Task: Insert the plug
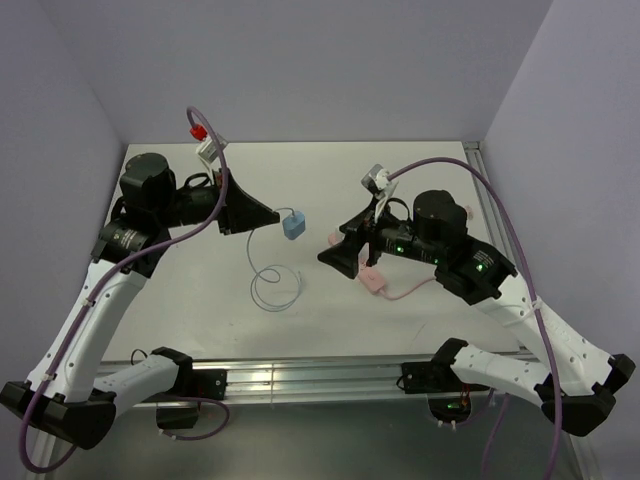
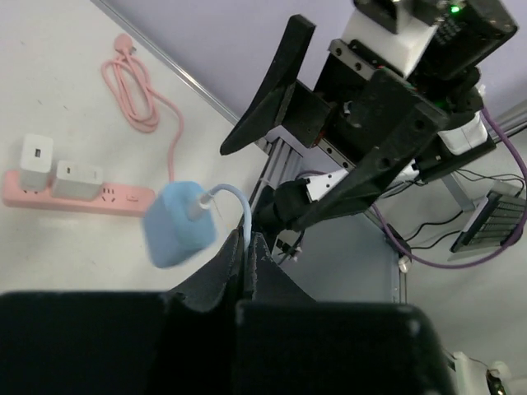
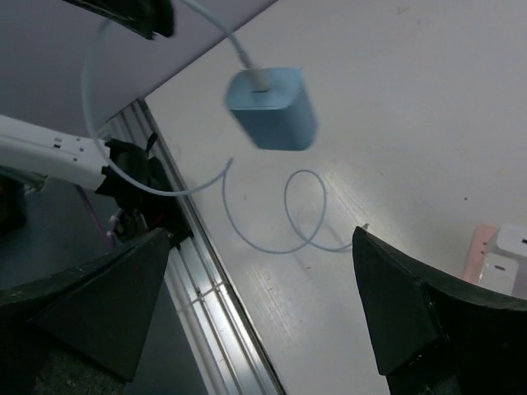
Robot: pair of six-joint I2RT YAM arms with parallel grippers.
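Quick status: I'm pinching the thin blue cable point(image 2: 233, 197) in my left gripper point(image 2: 247, 257), jaws closed tight on it right behind the blue charger point(image 2: 179, 224). So the charger is dangling in the air just past my left fingertips, not touching the table point(image 1: 200, 300). My right gripper point(image 1: 340, 250) is spread wide and holding nothing, facing the charger from the other side, with the rest of the cable looping on the table below and between my two hands.

By my reckoning I'm only partway through. The plug is picked up, but nothing is going into the pink power strip point(image 2: 82, 196) yet, which is lying beyond the charger and under my right hand. Aligning and pushing in is all left to do.

What I can't make out:
- I'm not seeing the charger's prongs from any view.
- Two white adapters point(image 2: 58, 171) are occupying one end of the strip, and I can't tell which sockets are free.
- From above, my right arm is covering most of the strip.
- The charger looks blurry in my right wrist view.
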